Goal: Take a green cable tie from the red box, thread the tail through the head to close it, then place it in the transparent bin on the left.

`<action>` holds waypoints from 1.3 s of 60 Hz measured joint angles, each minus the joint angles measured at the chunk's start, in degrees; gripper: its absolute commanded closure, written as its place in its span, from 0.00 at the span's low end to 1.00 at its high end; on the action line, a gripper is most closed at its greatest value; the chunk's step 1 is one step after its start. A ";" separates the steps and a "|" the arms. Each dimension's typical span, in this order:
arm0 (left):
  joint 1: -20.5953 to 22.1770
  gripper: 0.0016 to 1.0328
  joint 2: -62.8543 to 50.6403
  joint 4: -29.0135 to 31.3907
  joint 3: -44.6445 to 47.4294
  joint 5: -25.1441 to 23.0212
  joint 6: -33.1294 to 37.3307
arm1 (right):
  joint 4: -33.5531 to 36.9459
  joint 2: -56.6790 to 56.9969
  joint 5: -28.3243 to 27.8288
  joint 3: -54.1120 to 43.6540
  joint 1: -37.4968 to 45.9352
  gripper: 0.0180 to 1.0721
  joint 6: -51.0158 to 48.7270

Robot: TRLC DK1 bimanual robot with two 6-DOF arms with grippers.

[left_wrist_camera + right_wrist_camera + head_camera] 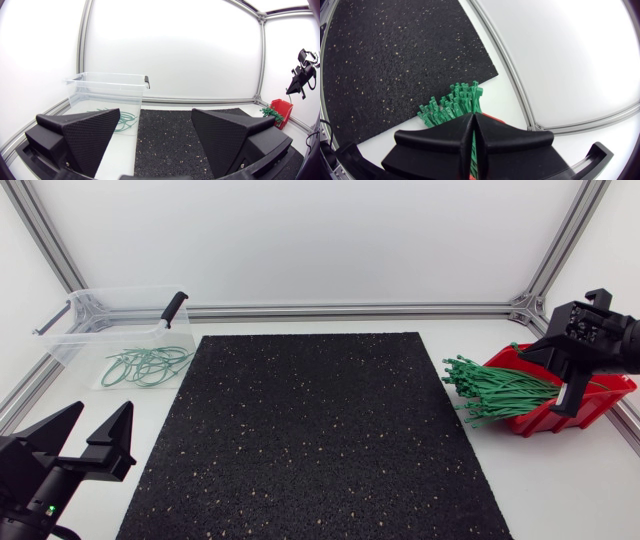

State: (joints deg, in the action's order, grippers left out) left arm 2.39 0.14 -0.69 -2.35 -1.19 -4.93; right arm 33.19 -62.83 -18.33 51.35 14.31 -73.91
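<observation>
white counter (560,480), black mat (310,430) in middle. red box (605,402) on right side, bunch of green ties (495,392) poking out toward mat. see-through bin (70,340) far left, looped ties (148,365) inside. right pincer (573,400) over red box, clenched, tips together; can not tell if tie is caught. left pincer (100,415) near front left, released, holding nothing. step looks like: grab one tie. best to pinch just one, near its end, lift slow so others stay in box. no words or labels to read.

white table (560,480), black speckled mat (310,430), white wall panels (300,240), aluminium frame rails (350,309)
</observation>
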 measured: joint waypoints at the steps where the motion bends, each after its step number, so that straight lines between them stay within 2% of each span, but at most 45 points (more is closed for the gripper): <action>1: 0.00 0.04 0.00 0.00 0.00 0.00 0.00 | -0.07 0.00 -0.42 0.35 0.24 0.94 0.50; 10: 0.00 0.04 0.00 0.02 0.00 0.02 -0.02 | -3.89 0.50 -4.02 1.44 3.02 0.94 3.54; 22: 0.00 0.04 0.00 0.00 0.00 0.00 -0.02 | -9.14 2.80 -3.82 1.11 2.82 0.94 6.10; 30: 0.00 0.04 0.00 0.00 0.00 0.00 0.00 | -12.28 6.43 2.73 -1.75 -2.95 0.94 7.32; 35: 0.00 0.04 0.00 0.00 0.00 0.00 0.00 | -12.20 9.51 10.99 -3.74 -9.49 0.94 7.61; 39: 0.07 0.04 0.00 0.02 0.00 0.00 -0.02 | -10.91 11.26 15.52 -4.00 -15.85 0.94 8.41; 56: 0.44 0.04 0.00 0.02 0.00 0.02 0.00 | -3.08 14.08 24.04 -0.44 -30.99 0.94 19.50; 64: 0.48 0.04 0.00 0.02 0.00 0.02 0.00 | -0.90 14.08 25.29 1.57 -34.88 0.95 22.69; 68: 0.61 0.04 0.00 0.02 0.00 0.02 -0.02 | 2.58 13.73 24.94 2.05 -37.48 0.95 25.31; 72: 0.70 0.04 0.00 0.02 0.00 0.00 0.00 | 6.23 12.52 21.40 2.58 -39.85 0.94 29.57; 78: 0.79 0.04 0.00 0.02 0.00 0.00 0.00 | 7.80 10.36 15.54 2.64 -40.37 0.95 35.80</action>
State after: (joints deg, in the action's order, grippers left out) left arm 3.18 0.14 -0.67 -2.35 -1.19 -4.93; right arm 40.99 -52.47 -2.79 54.00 -26.06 -38.11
